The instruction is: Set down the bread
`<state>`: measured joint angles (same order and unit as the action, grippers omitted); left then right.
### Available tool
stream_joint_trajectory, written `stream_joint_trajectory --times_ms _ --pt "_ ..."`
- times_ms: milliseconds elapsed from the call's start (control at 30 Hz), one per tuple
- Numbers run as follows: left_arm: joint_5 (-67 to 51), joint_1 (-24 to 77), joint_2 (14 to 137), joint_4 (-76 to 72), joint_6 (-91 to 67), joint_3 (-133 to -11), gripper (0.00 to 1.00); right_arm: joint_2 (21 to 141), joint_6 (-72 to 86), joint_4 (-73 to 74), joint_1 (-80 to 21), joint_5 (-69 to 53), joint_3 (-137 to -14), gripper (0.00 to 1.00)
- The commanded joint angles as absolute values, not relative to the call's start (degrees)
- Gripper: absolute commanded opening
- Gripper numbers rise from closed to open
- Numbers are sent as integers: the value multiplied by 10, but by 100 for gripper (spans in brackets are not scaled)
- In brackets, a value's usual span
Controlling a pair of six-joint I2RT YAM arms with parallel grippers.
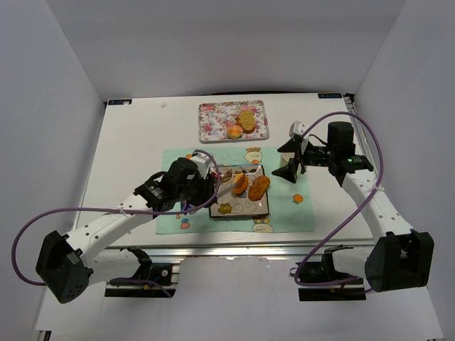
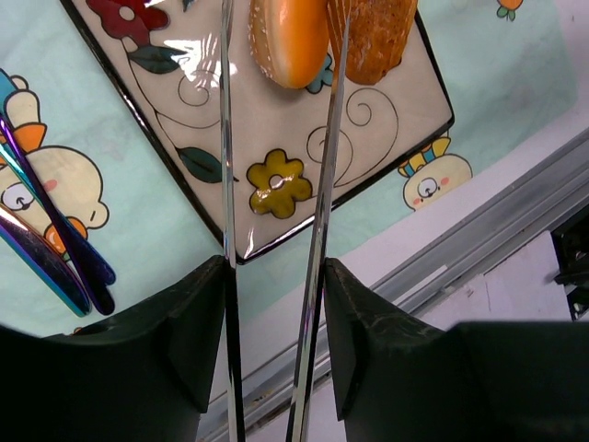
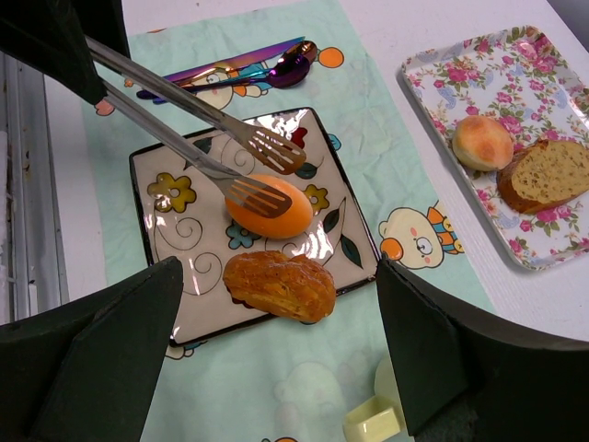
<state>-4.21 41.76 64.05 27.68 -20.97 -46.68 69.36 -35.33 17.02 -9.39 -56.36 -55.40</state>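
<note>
Tongs [image 3: 260, 195], clamped in left gripper [image 2: 274, 285], tips slightly apart: one blade rests on top of bun [image 3: 267, 214], other just above it; can't tell if bun is pinched. Bun lies on plate [image 3: 184, 244], beside pastry [image 3: 281, 285]. To finish well: spread blades, lift straight up w/o dragging bun. Right gripper [image 1: 290, 169] spread wide, empty.

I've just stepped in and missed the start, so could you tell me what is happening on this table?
The left end effector grips metal tongs, whose tips sit open over an orange bun lying on the square painted plate beside a brown pastry. The bun looks set down rather than pinched. The right end effector hangs open and empty next to the plate. A round roll and a bread slice lie on the floral tray.
</note>
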Motion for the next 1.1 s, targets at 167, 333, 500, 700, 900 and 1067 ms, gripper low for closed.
stream_joint_trajectory --times_ms 167,333,500,700,900,1067 --pt "-16 412 618 244 -232 -502 54 687 -361 179 -91 -578 -575 89" --pt "-51 401 613 220 -239 -509 50 686 -363 180 -91 -579 -575 89" --pt "-63 389 617 226 -233 -516 25 686 -364 179 -91 -578 -576 90" --pt "38 249 612 312 -150 -525 0 684 -374 185 -91 -578 -572 89" --pt "4 55 670 251 -6 -495 0 686 -376 183 -91 -585 -574 89" --pt "-32 -32 695 100 35 -414 0 679 -377 185 -91 -589 -576 89"
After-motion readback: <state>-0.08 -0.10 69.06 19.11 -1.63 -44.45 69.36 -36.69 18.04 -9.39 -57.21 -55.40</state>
